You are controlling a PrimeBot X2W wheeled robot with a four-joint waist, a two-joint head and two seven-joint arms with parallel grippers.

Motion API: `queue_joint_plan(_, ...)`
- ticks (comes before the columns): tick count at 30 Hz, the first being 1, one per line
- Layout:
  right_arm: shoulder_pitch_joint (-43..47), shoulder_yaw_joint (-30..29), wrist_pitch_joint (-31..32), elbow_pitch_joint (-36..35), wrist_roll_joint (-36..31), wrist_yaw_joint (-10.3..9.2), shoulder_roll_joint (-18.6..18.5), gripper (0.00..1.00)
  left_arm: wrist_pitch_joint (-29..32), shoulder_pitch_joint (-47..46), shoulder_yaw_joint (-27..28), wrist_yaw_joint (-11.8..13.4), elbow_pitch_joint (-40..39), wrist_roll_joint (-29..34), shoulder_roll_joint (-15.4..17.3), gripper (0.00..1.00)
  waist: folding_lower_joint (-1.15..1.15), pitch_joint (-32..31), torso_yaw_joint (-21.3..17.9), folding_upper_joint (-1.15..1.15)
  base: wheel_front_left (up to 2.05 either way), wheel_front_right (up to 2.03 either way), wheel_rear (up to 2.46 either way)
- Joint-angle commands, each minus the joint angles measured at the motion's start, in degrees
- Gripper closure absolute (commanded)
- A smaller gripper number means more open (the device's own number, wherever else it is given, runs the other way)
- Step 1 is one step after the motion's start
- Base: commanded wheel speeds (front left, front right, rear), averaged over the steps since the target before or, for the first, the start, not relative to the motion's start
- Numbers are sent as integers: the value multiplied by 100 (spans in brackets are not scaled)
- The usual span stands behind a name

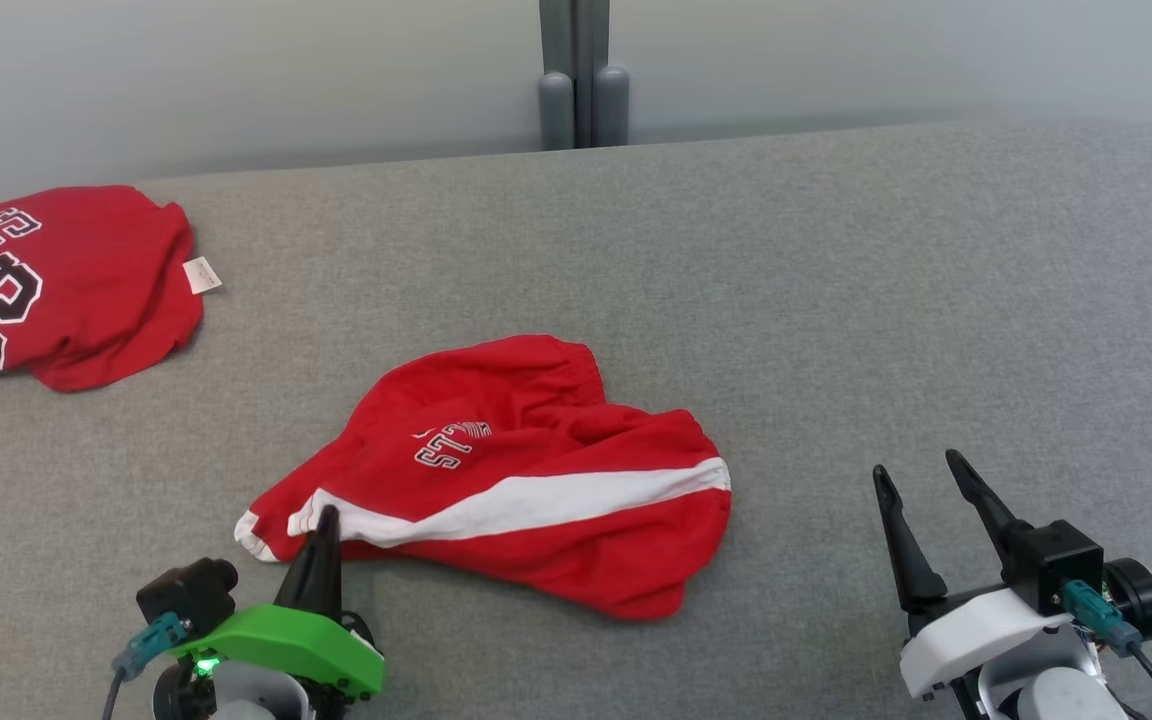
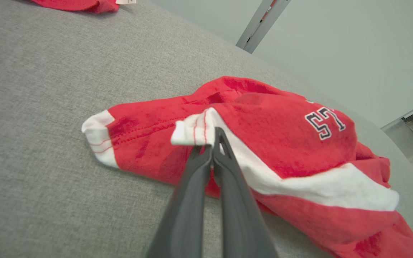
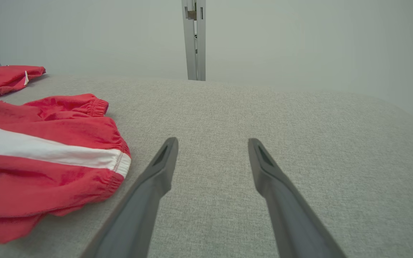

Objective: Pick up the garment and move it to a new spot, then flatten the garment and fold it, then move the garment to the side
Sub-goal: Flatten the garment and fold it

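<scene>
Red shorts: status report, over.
Left tool shut on red shorts at hem corner. Right tool open, off cloth. Shorts crumpled, not folded. Red jersey lies apart, far left.

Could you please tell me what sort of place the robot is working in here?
Likely an indoor test room for clothes folding: a wide grey cloth-covered surface, a bare pale wall with a metal post behind it, and red shorts and a jersey lying there.

A: Right side?
B: Bare grey cushion (image 1: 936, 300), open from near to far.
A: Middle?
B: Crumpled red shorts (image 1: 526, 480) lie near-centre. A red jersey (image 1: 56, 280) blocks far left, with a bare strip between them. A grey post (image 1: 583, 75) stands behind the far edge.
</scene>
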Motion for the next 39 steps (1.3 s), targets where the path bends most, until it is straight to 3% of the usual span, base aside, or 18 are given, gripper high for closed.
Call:
queue_joint_plan(1,85,-4,-22,22,-40,-6,-18,0,-19,19,69,-49,76,90,-54,100,0,-18,0,0,0,0,0)
queue_joint_plan(2,86,-4,-22,27,-35,-6,-17,0,-19,31,95,-55,115,142,-74,100,0,-26,1,0,0,0,0)
queue_joint_plan(3,87,-4,-22,31,-35,-6,-17,0,-19,37,131,-76,160,198,-94,92,0,-34,3,0,0,0,0)
queue_joint_plan(4,89,-5,-22,34,-36,-6,-17,0,-19,39,161,-91,187,231,-117,62,0,-41,5,0,0,0,0)
queue_joint_plan(5,93,-5,-22,35,-34,-6,-17,0,-19,46,203,-94,199,273,-154,3,0,-48,9,0,0,0,0)
queue_joint_plan(6,98,-7,-22,35,-33,-6,-17,0,-20,56,248,-102,204,304,-183,0,0,-53,14,0,0,0,0)
queue_joint_plan(15,114,-27,-22,-1,-51,-6,-17,0,-19,244,571,-145,-191,854,-327,0,0,-162,100,0,0,0,0)
queue_joint_plan(26,207,-80,-22,-55,-67,-6,-17,0,-12,790,525,-151,-1086,1484,-340,0,0,-402,183,0,0,0,0)
queue_joint_plan(39,295,-111,-22,-76,27,-6,-17,0,-13,1290,726,-146,-1499,2027,-444,0,0,-498,184,0,0,0,0)
